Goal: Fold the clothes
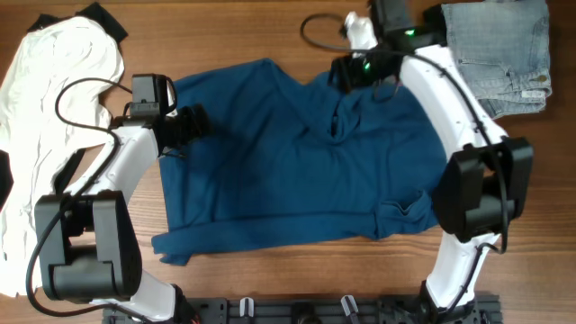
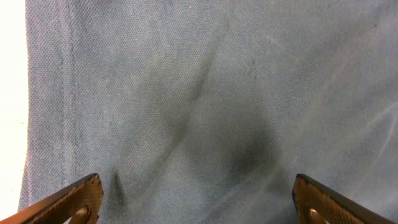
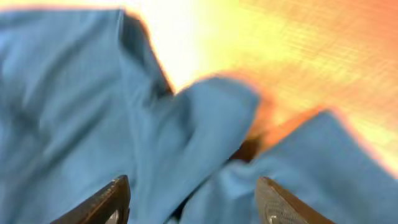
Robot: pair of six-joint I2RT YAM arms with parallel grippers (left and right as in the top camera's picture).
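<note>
A wooden table [image 1: 270,27] fills the overhead view; a blue shirt [image 1: 288,171] lies spread across its middle, rumpled near the top edge and with a small fold at its lower right corner; its lower left corner curls over on itself. A white garment [image 1: 54,81] lies heaped at the table's left end, well apart from a folded pair of jeans [image 1: 499,54] at the top right corner.

The left gripper [image 1: 191,123] sits at the shirt's left edge, about halfway up that side; in the left wrist view its fingers [image 2: 74,199] are spread wide, with the shirt's fabric [image 2: 217,93] filling the frame below them and a stitched hem running down the left side; nothing is pinched between them.

The right gripper [image 1: 342,76] is at the shirt's upper edge, near the rumpled cloth there; the right wrist view is blurred, yet its fingers [image 3: 115,199] show parted, one at each lower side of the frame; below them lie folds of blue cloth [image 3: 62,112], and bare table [image 3: 323,56] shows bright beyond; whether the tips touch the cloth I cannot tell.
</note>
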